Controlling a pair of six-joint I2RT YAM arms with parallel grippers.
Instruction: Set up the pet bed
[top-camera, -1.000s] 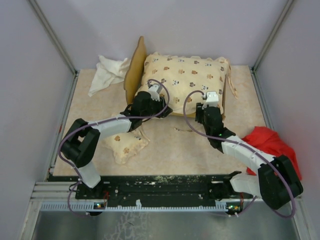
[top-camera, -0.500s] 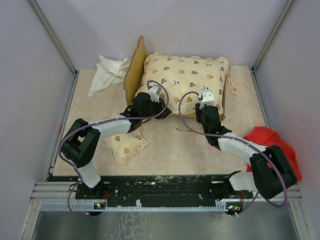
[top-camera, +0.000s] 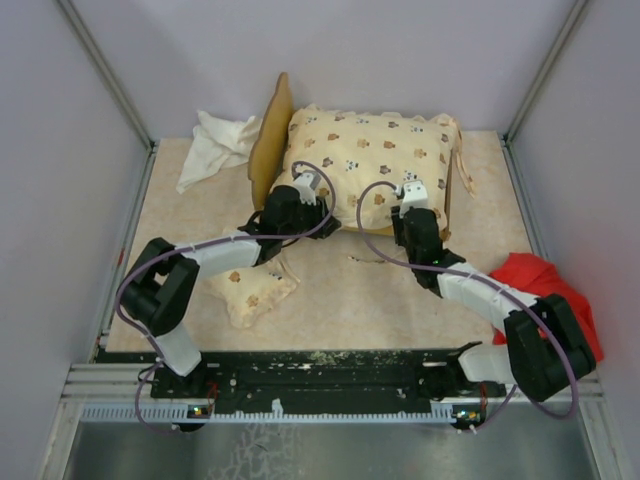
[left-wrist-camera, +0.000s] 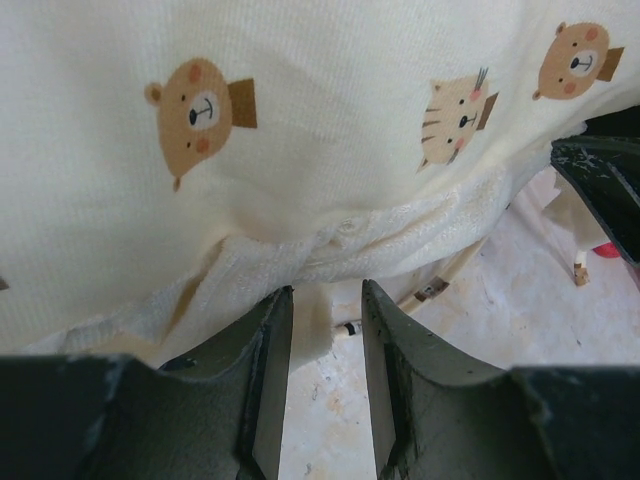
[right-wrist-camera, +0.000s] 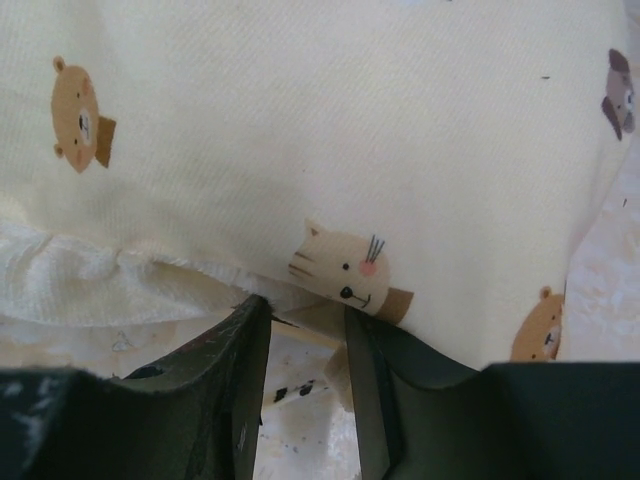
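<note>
The cream animal-print cushion (top-camera: 370, 160) lies on the light-yellow bed frame, whose wavy headboard (top-camera: 267, 140) stands at its left end. The matching small pillow (top-camera: 250, 290) lies on the table near the left arm. My left gripper (top-camera: 316, 198) is at the cushion's near left edge; in the left wrist view its jaws (left-wrist-camera: 326, 290) stand apart, tips at the cushion's fluffy hem (left-wrist-camera: 400, 230), a fabric flap between them. My right gripper (top-camera: 413, 198) is at the near right edge; its jaws (right-wrist-camera: 306, 308) stand apart under the cushion (right-wrist-camera: 330, 130).
A plain white cloth (top-camera: 212, 147) lies crumpled at the back left beside the headboard. A red cloth (top-camera: 545, 285) lies at the right, by the right arm's elbow. Grey walls close in the table on three sides. A thin cord (top-camera: 365, 260) lies on the table between the arms.
My right arm has shifted slightly left, its gripper a little lower at the cushion's near edge. My left gripper has hardly moved. The cushion has not visibly moved.
</note>
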